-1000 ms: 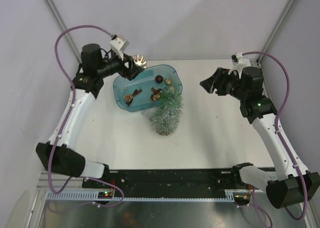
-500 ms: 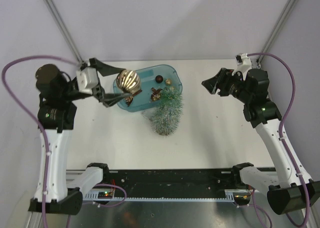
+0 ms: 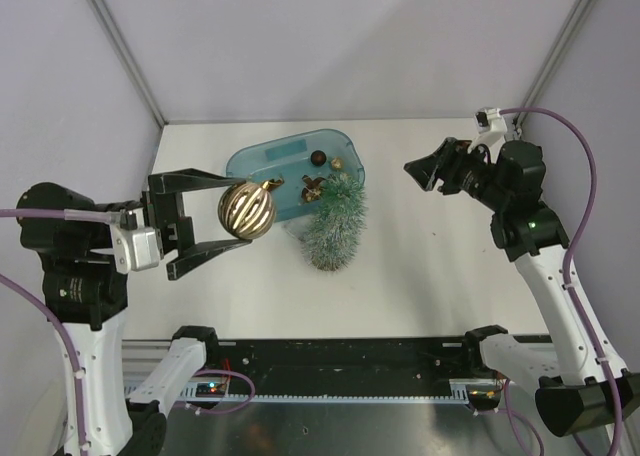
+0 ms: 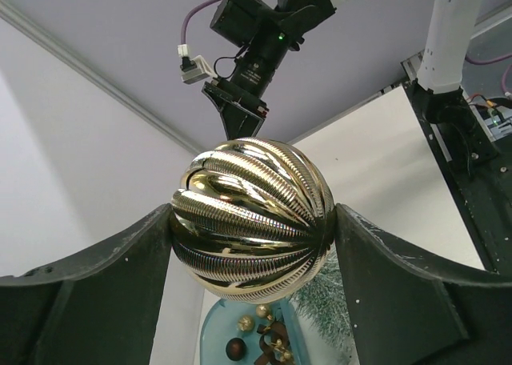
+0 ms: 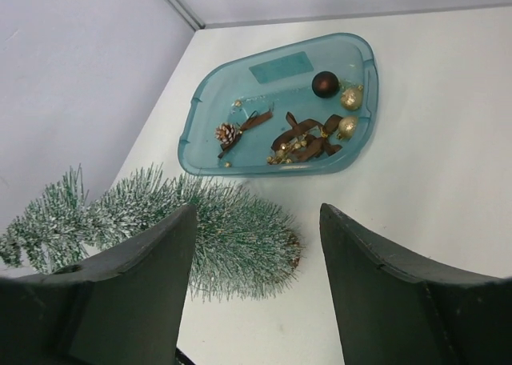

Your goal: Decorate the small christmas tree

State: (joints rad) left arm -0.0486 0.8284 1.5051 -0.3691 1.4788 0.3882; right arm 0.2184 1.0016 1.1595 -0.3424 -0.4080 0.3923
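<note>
Found the left claw (image 3: 234, 214) clamped on a ribbed gold bauble (image 4: 252, 221), one finger pressed to each side, holding it in the air at the left of the counter (image 3: 420, 266). Saw the bauble overlap the near left rim of the translucent blue tub (image 5: 240, 101) in the overhead view; cannot tell its height above the rim. Located the small christmas tree (image 3: 333, 228) at mid-counter, just in front of the tub's right half, to the right of the held bauble and apart from it. Judged it upright on its base from the overhead and right wrist views together, though not with certainty. Noted frosted needles, and a strip of bare counter between its base and the tub from the right wrist. Counted in the tub a dark brown ball (image 5: 325, 83), small gold baubles (image 5: 350, 98), brown ribbon (image 5: 304, 141) and a pine cone (image 5: 226, 132). Logged the right claw (image 5: 256, 221) spread wide with nothing between the fingers, raised at the right side, well apart from the tree, aimed toward tub and tree.
</note>
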